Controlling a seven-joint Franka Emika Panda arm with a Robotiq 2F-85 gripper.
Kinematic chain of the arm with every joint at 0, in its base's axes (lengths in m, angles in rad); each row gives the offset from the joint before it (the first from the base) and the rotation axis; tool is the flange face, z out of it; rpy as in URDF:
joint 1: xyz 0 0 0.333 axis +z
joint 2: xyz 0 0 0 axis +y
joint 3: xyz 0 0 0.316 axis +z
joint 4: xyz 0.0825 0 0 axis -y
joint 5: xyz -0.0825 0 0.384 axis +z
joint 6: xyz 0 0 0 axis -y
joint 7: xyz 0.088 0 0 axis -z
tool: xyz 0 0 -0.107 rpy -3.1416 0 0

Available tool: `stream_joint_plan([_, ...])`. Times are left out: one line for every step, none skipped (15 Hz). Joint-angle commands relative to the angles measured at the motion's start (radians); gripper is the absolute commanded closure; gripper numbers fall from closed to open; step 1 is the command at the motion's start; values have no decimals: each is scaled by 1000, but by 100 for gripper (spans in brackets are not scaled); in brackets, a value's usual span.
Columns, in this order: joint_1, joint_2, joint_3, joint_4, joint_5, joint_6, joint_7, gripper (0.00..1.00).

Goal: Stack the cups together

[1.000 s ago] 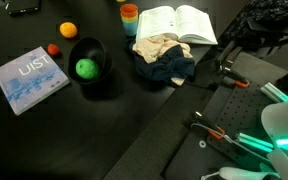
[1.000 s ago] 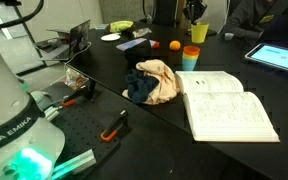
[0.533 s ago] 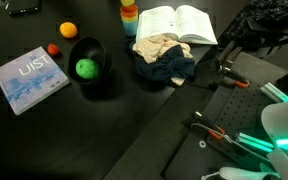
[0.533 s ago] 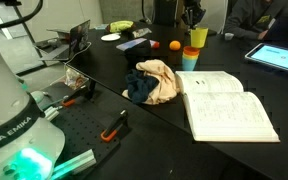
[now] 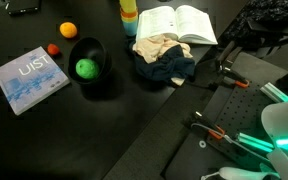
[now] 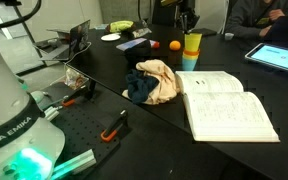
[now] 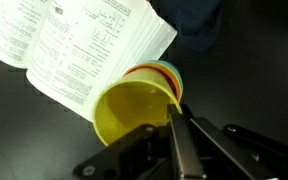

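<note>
Yellow-green cup point(image 7: 129, 112), nested in the orange cup, pale green cup and light blue cup point(image 7: 178, 78) beside an open book point(image 7: 74, 45), was gripped by the fingers point(image 7: 181, 145)

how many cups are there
4, nested in one stack beside the open book: yellow cup on top, with only the rims of the orange cup, pale green cup and blue cup showing in the wrist view. Another could hide inside.
</note>
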Motion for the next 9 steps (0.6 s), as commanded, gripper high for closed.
stream_joint_plan([9, -29, -2, -44, -17, 63, 17, 64])
stream_joint_plan([17, -35, -11, -59, -37, 101, 19, 58])
stream_joint_plan([23, -39, -19, -70, -57, 128, 21, 51])
stream_joint_plan([26, -44, -27, -75, -74, 141, 23, 42])
stream_joint_plan([20, -51, -23, -79, -73, 136, 12, 35])
stream_joint_plan([18, -59, -21, -81, -78, 125, 0, 27])
stream_joint_plan([17, -69, -22, -79, -81, 103, -7, 20])
stream_joint_plan([11, -77, -19, -83, -76, 98, -13, 13])
stream_joint_plan([0, -88, -12, -85, -61, 81, -28, 5])
